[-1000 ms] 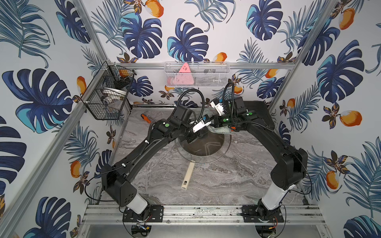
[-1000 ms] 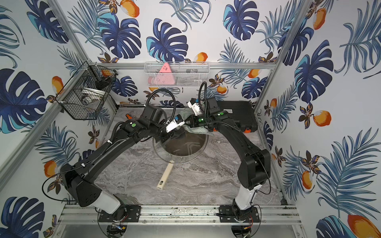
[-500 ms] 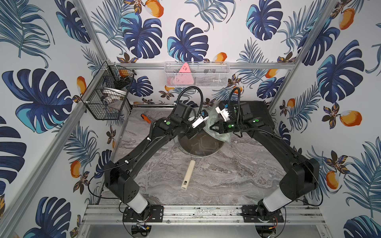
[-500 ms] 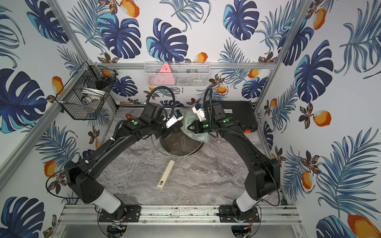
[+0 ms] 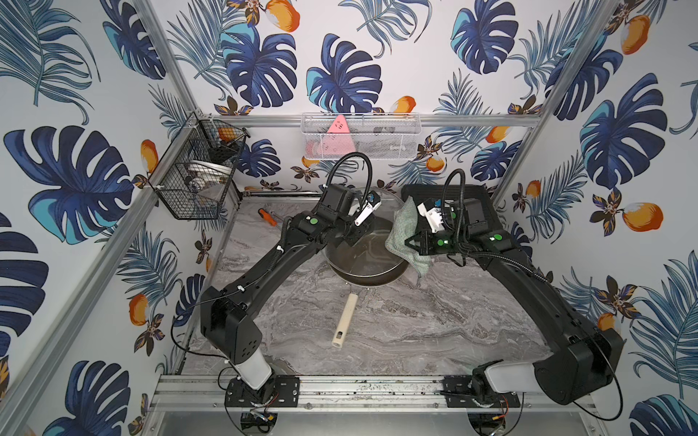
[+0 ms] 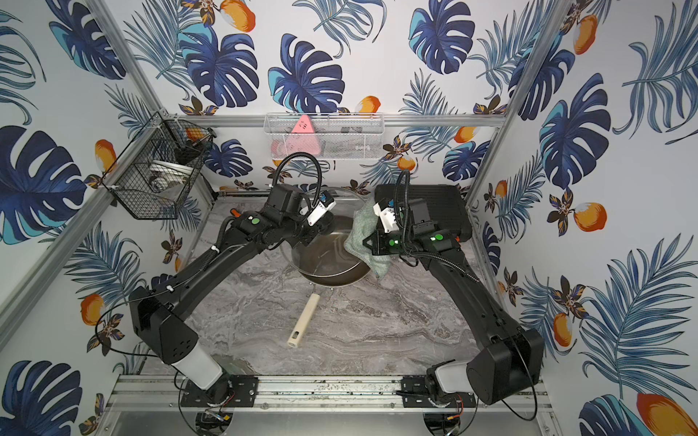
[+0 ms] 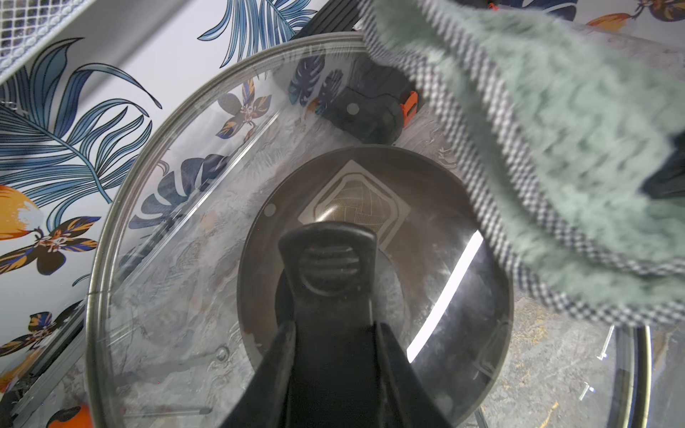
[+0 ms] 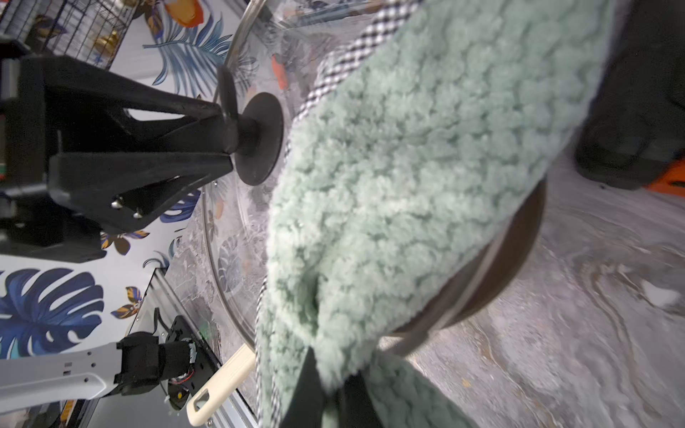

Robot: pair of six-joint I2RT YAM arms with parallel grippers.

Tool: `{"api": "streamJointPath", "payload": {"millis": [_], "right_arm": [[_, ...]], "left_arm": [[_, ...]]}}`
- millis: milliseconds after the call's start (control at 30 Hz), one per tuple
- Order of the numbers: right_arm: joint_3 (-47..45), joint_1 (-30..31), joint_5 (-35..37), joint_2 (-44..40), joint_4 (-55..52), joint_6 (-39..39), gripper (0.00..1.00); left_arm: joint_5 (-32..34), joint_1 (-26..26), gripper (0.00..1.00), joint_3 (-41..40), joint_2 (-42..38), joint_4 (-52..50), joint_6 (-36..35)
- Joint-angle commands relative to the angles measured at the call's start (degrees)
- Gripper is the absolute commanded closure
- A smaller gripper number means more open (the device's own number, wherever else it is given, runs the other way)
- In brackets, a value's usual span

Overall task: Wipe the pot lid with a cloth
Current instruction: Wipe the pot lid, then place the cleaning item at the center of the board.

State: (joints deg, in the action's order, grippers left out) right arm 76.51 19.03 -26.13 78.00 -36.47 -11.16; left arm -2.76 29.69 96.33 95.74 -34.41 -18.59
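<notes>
Left end effector (image 7: 331,329): both fingers are clamped on the black handle of the pot lid (image 7: 185,259), confirmed in the right wrist view (image 8: 222,137). The lid is held up off the desk (image 5: 415,332), tilted, over the brown frying pan (image 5: 370,281). In both top views the lid (image 5: 372,253) (image 6: 325,256) sits just toward 12 o'clock of the desk's centre.

Right end effector (image 8: 326,374): jaws are drawn together on a pinch of the cloth (image 8: 407,185). The pale green cloth (image 5: 402,230) hangs from it at the lid's 3 o'clock side and overlaps the metal rim there. The left wrist view shows the cloth (image 7: 556,148) covering that part of the rim, its checked border lying across the glass. Whether it presses on the glass I cannot tell.

The pan rests on the desk beneath the lid, with its cream handle (image 5: 345,321) pointing toward 7 o'clock. A black case (image 5: 483,200) lies at 2 o'clock, behind the right arm.
</notes>
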Motion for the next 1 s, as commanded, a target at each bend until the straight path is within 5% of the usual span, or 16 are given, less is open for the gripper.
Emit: {"api": "streamJointPath", "payload": {"millis": [0,267,967], "right_arm": [[-0.4,-1.1,6.6,-2.1,-4.3,-1.7,1.0],[-1.1,-3.6,14.4,-3.6,-10.8,-3.0,1.0],[-23.6,-10.4,19.2,-7.7,-1.0,-6.6,1.0]], "left_arm": [[2.0,0.1,1.0,1.8,0.7,6.5,4.8],[4.0,1.6,1.0,3.5,3.7,4.0,9.1],[2.4,2.7,1.0,5.7,11.1,1.7,9.7]]}}
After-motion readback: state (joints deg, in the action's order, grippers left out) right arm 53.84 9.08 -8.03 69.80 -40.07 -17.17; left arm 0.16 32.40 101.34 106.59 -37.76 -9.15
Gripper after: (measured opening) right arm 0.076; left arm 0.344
